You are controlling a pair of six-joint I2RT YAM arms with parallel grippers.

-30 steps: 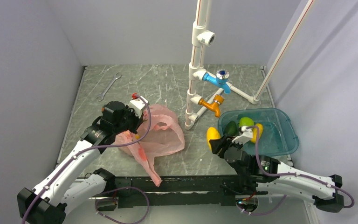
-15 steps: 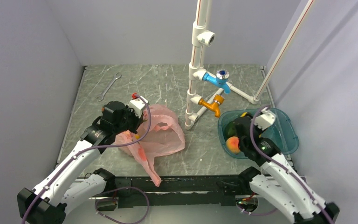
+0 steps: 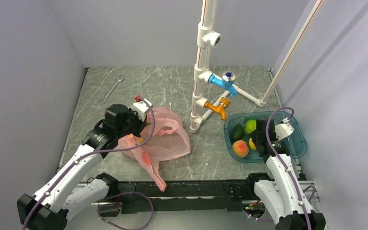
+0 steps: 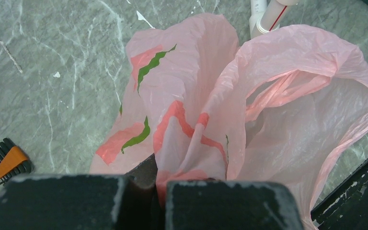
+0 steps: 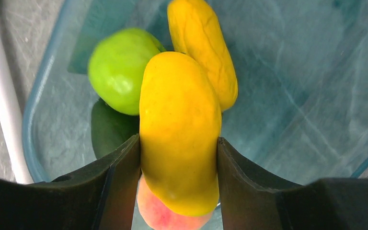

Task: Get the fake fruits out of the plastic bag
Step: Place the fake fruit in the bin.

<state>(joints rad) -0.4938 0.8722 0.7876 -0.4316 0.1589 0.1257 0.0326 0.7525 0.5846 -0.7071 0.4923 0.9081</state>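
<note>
Swung over the teal tub (image 3: 299,143) at the worktop's (image 3: 172,86) right edge, the right gripper (image 5: 178,148) clamps a yellow mango (image 5: 179,110) at half width and should lower it beside the 4 fake fruits (image 3: 240,148) there before letting go, while the left gripper (image 4: 160,184) pinches the plastic bag (image 4: 268,110) tight, left of centre.

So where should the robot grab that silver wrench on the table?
Grab the wrench by its thin straight middle, coming straight down from above. It lies flat on the table, so the jaws should straddle the handle crosswise. The wider ends look harder to pinch.
</note>
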